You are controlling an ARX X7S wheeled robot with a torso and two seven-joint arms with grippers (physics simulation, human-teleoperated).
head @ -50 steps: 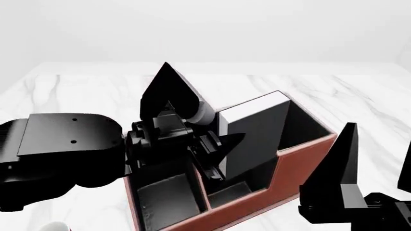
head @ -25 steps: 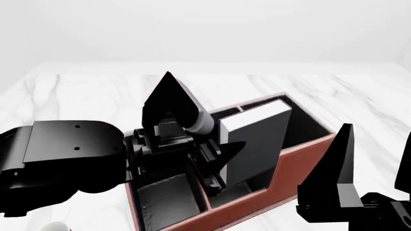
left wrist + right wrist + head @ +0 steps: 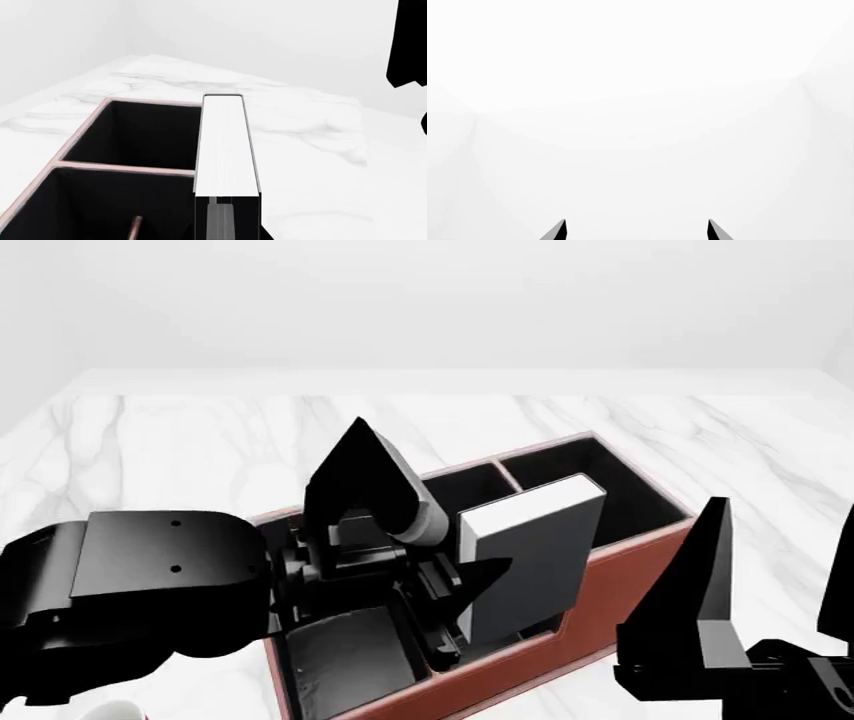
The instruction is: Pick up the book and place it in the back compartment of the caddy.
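Right end effector (image 3: pixel 636 231) fingertips against blank white

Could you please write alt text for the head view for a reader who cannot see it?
The left gripper holds a black book upright, its lower end down inside a reddish-brown caddy on a white marble table. The right gripper waits beside the caddy, holding nothing.

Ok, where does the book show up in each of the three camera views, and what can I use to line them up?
Head view: the book stands just right of centre, tilted, held by the left gripper over the caddy.
Left wrist view: the book runs down the middle, white page edges facing the camera.
Right wrist view: not in it.
Shared landmark: the caddy's reddish rim, seen in the head and left wrist views.
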